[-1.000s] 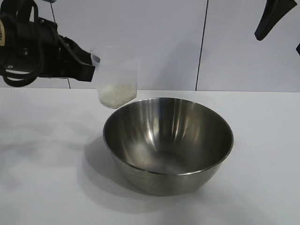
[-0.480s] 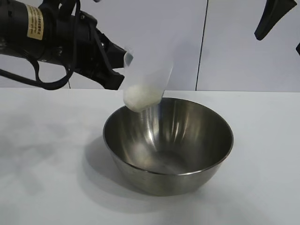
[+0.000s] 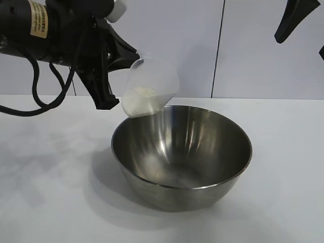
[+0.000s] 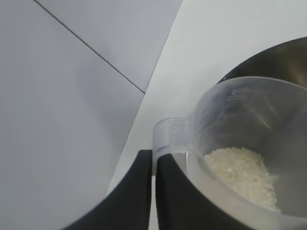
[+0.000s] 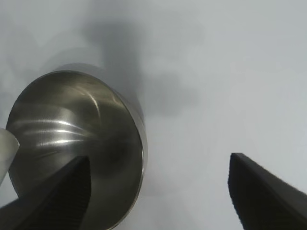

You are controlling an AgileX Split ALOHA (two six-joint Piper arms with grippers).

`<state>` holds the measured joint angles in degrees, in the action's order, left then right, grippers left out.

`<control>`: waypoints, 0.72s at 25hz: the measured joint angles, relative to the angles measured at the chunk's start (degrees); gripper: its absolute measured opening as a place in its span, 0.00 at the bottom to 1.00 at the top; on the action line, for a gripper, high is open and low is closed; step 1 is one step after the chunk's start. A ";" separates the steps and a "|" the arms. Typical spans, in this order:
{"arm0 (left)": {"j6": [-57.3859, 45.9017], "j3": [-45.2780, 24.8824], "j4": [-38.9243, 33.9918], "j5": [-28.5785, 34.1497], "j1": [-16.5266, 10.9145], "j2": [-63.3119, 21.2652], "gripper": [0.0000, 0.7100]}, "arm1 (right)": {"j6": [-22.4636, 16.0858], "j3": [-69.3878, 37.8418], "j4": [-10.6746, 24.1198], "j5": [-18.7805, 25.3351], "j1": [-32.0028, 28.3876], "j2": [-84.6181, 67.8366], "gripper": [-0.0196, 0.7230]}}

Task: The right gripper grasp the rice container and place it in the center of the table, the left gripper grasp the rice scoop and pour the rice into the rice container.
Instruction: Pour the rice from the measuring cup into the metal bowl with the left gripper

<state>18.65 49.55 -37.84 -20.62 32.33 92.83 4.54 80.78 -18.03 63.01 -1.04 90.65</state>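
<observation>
The rice container, a wide steel bowl, stands on the white table and looks bare inside. My left gripper is shut on the side handle of the rice scoop, a clear plastic cup held tipped above the bowl's far left rim. The rice lies heaped against the cup's lower wall. In the left wrist view the left gripper pinches the handle beside the scoop and the rice. My right gripper hangs open and empty, high and to one side of the bowl.
One black finger of the right gripper shows at the top right, well above the table. The left arm's cable loops down at the left. A pale panelled wall closes the back.
My left gripper has carried the scoop rightward to the bowl's rim and rolled it over, so the rice has slid toward the lip. Bowl and right gripper have stayed put.
</observation>
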 joint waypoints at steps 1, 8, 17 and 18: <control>0.94 0.58 0.00 0.52 0.00 0.00 0.01 | 0.00 0.00 0.00 0.00 0.00 0.00 0.76; 7.69 2.58 0.05 3.82 0.24 0.00 0.01 | 0.00 0.00 -0.05 -0.13 0.00 0.00 0.76; 20.29 2.58 3.47 7.53 3.12 0.00 0.01 | 0.00 0.00 -0.22 -1.23 0.00 0.00 0.76; 21.94 2.58 4.17 7.62 3.27 0.00 0.01 | 0.00 0.00 -0.22 -1.23 0.00 0.00 0.76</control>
<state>40.60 52.13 -33.67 -13.00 35.59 92.83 4.54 80.78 -18.24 61.78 -1.04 90.65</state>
